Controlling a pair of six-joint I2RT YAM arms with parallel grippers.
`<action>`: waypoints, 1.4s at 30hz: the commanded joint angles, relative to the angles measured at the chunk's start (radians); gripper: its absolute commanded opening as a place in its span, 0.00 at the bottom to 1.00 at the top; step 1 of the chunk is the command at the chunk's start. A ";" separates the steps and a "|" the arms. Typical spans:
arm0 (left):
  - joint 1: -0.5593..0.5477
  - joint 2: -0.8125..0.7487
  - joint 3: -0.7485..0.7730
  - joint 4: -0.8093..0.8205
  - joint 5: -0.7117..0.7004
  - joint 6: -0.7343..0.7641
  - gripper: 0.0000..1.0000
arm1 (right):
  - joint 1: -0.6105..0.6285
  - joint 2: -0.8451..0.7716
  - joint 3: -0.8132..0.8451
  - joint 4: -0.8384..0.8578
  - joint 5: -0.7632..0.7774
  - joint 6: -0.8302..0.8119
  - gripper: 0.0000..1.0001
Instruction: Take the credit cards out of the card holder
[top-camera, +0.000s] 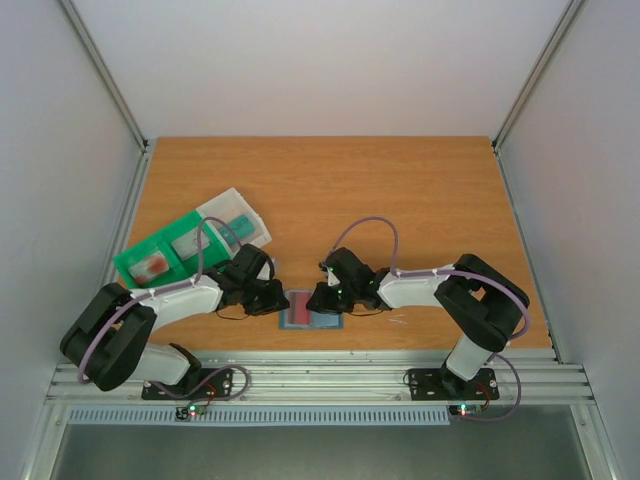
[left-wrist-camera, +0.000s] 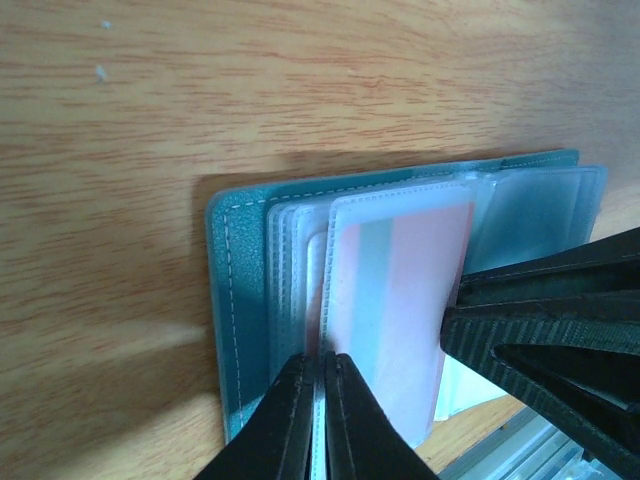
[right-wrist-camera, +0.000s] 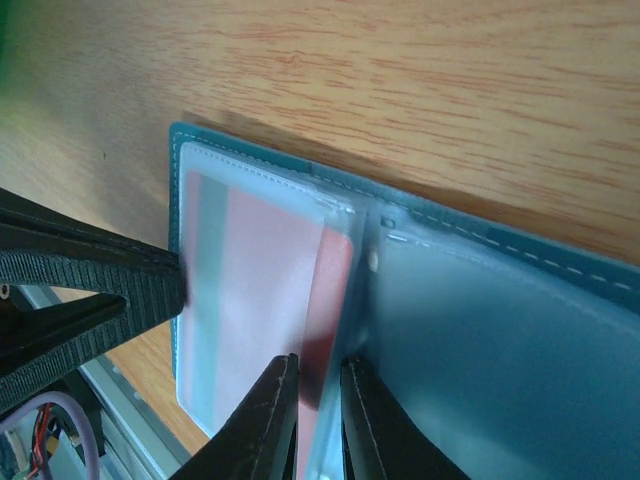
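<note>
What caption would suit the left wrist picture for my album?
Left gripper pinching a clear plastic sleeve of the open slate-blue folding card holder, reddish-pink plastic card showing inside.

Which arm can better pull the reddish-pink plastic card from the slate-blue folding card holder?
Probably right: the right gripper straddles the exposed reddish-pink plastic card, while the left gripper pinches the clear plastic sleeve.

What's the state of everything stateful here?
card holder, open flat on the table
pink card, partly out of a sleeve
clear sleeve, pinched at its edge
left gripper, shut on clear sleeve
right gripper, narrow gap astride pink card; grip unclear
</note>
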 joint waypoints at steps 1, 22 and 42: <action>-0.006 0.020 -0.038 0.040 -0.018 0.000 0.05 | 0.005 0.032 -0.022 0.052 -0.006 0.017 0.15; -0.006 0.049 -0.045 0.025 -0.050 0.011 0.06 | -0.014 -0.030 -0.087 0.081 0.019 0.000 0.04; -0.007 -0.008 -0.064 0.028 -0.016 -0.028 0.07 | -0.023 -0.040 -0.086 0.080 -0.005 0.004 0.09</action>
